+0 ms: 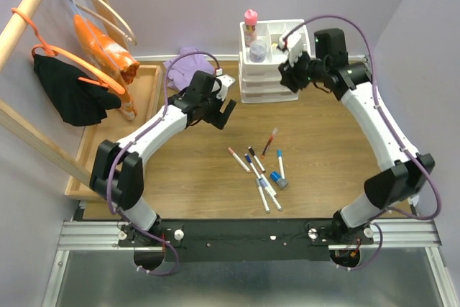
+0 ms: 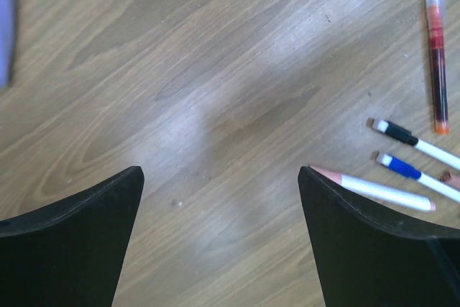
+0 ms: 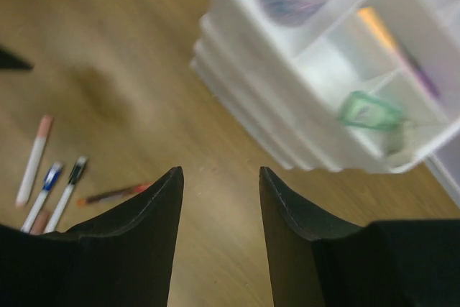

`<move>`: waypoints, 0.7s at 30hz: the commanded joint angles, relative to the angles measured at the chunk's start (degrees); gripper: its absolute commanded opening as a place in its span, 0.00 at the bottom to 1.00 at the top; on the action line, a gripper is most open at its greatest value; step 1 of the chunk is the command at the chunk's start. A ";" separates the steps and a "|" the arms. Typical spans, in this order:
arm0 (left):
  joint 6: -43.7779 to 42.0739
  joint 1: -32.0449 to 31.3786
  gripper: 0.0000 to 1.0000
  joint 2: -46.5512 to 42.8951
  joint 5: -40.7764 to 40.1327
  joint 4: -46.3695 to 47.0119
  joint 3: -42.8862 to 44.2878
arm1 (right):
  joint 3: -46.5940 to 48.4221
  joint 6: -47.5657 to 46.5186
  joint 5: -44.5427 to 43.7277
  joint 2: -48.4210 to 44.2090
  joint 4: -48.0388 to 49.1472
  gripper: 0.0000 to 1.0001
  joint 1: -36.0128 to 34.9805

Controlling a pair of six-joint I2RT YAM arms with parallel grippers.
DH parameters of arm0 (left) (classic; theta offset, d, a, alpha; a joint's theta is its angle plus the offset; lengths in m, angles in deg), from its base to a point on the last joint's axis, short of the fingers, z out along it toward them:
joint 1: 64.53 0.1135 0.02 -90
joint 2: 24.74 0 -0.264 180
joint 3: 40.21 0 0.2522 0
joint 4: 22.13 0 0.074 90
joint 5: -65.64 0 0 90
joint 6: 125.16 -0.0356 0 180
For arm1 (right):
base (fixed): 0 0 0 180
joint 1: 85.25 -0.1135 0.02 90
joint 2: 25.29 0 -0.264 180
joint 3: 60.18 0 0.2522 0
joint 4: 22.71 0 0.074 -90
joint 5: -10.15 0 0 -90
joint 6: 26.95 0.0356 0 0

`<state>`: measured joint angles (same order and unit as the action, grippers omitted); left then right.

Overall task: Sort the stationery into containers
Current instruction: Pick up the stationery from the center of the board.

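Note:
Several thin white markers (image 1: 259, 168) lie loose on the wooden table, among them a pink-capped marker (image 2: 381, 191), a blue-capped marker (image 2: 408, 170), a black-capped marker (image 2: 402, 134) and a red pen (image 2: 436, 55). My left gripper (image 1: 226, 111) (image 2: 221, 170) hangs open just left of them, with nothing in it. The white drawer unit (image 1: 267, 80) carries a pink-capped glue bottle (image 1: 250, 25) and a grey jar (image 1: 258, 51). Its top tray (image 3: 237, 12) holds a mint highlighter (image 3: 370, 111), an orange highlighter (image 3: 379, 23) and a purple one (image 3: 422, 80). My right gripper (image 1: 289, 73) (image 3: 221, 172) is open and empty at the unit's front right.
A purple cloth (image 1: 188, 62) lies behind the left arm, left of the drawer unit. A long wooden tray (image 1: 147, 102) and a rail of hangers with clothes (image 1: 72, 84) fill the left side. Walls close in at the back and right.

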<state>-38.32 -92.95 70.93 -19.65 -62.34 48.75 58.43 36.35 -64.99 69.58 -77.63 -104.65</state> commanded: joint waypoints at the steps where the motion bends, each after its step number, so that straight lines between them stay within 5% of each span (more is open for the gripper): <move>1: -2.64 1.35 0.98 -10.31 -2.86 0.96 -6.88 | -13.52 -13.98 14.06 -4.16 -12.94 0.54 -2.65; 5: -2.99 1.88 0.97 -16.04 -2.60 2.11 -12.70 | -19.77 -11.38 10.29 -3.03 -14.30 0.54 -7.22; 10: -1.76 1.88 0.97 -18.77 -2.69 2.37 -17.27 | -28.55 5.94 4.59 -0.91 -12.46 0.55 -12.32; 21: -1.94 1.97 0.98 -20.09 -3.22 4.13 -19.47 | -34.28 14.30 1.33 1.98 -13.50 0.59 -16.72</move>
<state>-40.29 -91.09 53.01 -21.49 -60.25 30.01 24.40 45.23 -60.82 68.95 -90.64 -119.66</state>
